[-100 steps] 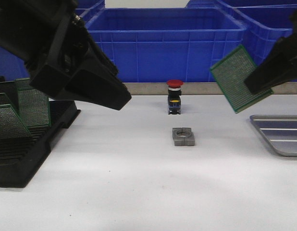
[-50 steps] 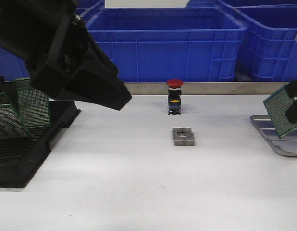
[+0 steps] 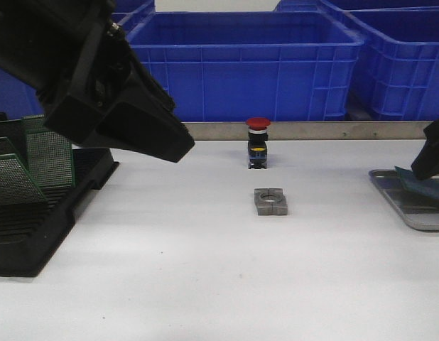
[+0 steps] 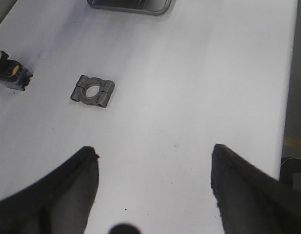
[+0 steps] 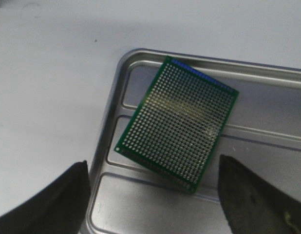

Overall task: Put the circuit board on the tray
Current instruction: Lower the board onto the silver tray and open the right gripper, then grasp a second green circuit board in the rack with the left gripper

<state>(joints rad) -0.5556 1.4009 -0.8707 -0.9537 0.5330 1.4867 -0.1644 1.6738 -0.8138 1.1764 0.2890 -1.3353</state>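
Note:
The green perforated circuit board (image 5: 177, 129) lies tilted in the silver-grey ribbed tray (image 5: 141, 54), near one corner. In the front view the tray (image 3: 411, 214) sits at the right table edge with the board (image 3: 422, 187) on it. My right gripper (image 5: 153, 163) is open just above the board, a finger on each side, touching nothing. In the front view only part of it (image 3: 432, 158) shows over the tray. My left gripper (image 3: 178, 145) hangs open and empty above the left half of the table, and the left wrist view shows its gripper (image 4: 153, 148) over bare table.
A black slotted rack (image 3: 35, 220) with upright green boards (image 3: 47, 158) stands at the left. A red-capped push button (image 3: 258, 142) and a grey metal clamp block (image 3: 271, 201) sit mid-table. Blue bins (image 3: 241, 64) line the back.
My right gripper carried the tilted board down and to the right onto the tray, then opened and let it go. The left arm has not moved.

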